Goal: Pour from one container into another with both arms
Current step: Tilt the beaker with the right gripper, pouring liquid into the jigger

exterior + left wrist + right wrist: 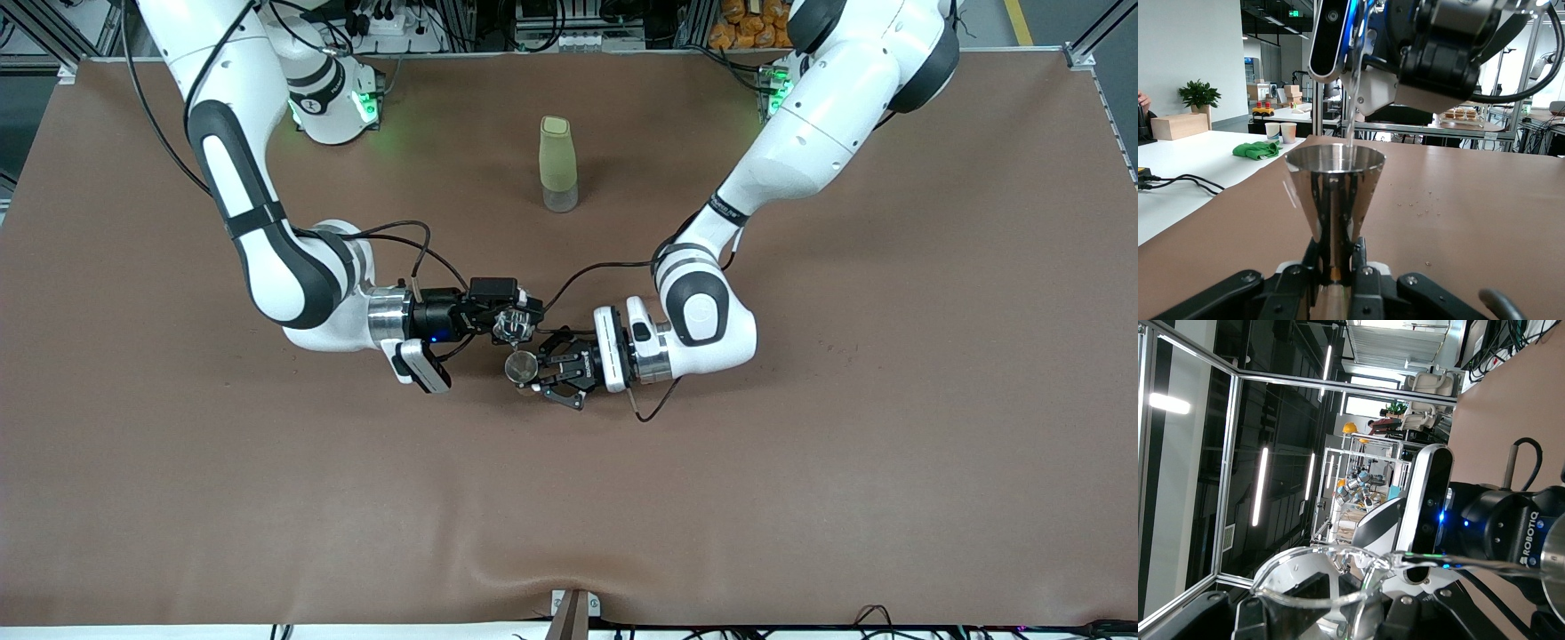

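My left gripper (536, 367) is shut on the narrow waist of a steel jigger (521, 365), held upright over the middle of the table; its cone (1334, 193) fills the left wrist view with the fingers (1363, 267) pinching its stem. My right gripper (520, 322) is shut on a clear glass beaker (513, 327), tipped on its side just above the jigger. A thin clear stream (1351, 127) falls from its spout into the cone. The beaker's rim and spout (1338, 577) curve across the right wrist view.
A pale green bottle (557, 164) with a clear base stands upright on the brown table (800, 462), farther from the front camera than both grippers. A few small droplets or crumbs (1426, 203) dot the mat beside the jigger.
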